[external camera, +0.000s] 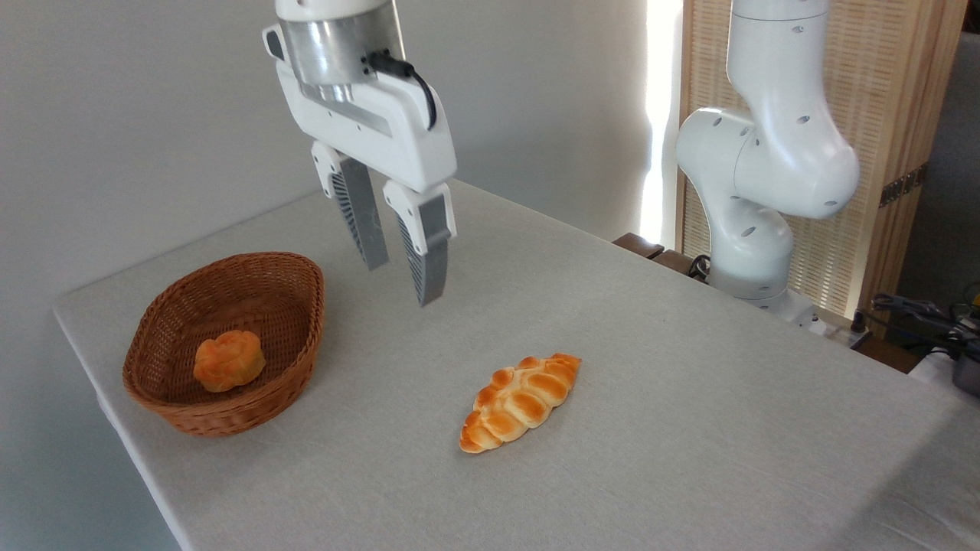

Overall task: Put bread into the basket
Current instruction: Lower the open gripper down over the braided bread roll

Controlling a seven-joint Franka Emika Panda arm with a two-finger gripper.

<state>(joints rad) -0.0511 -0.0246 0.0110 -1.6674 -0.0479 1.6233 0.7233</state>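
Bread (521, 402): a braided golden loaf with pointed ends, lying flat on the table (689, 428) near the middle of the view, its long axis running diagonally from lower left to upper right. Nothing touches it. Basket (295, 337): an oval brown wicker vessel with sloping sides, standing well apart from the bread, to the left near the table's left edge. Inside it rests a small round orange bun (229, 360), on the basket floor toward the near wall. Claw (402, 283): hanging in the air above the table, between basket and bread and farther back than both, fingers (429, 260) pointing down with a slight tilt; the jaws stand fully open and hold nothing. Arm (766, 168): white, its base at the table's far right edge, before a slatted wooden screen (888, 99).
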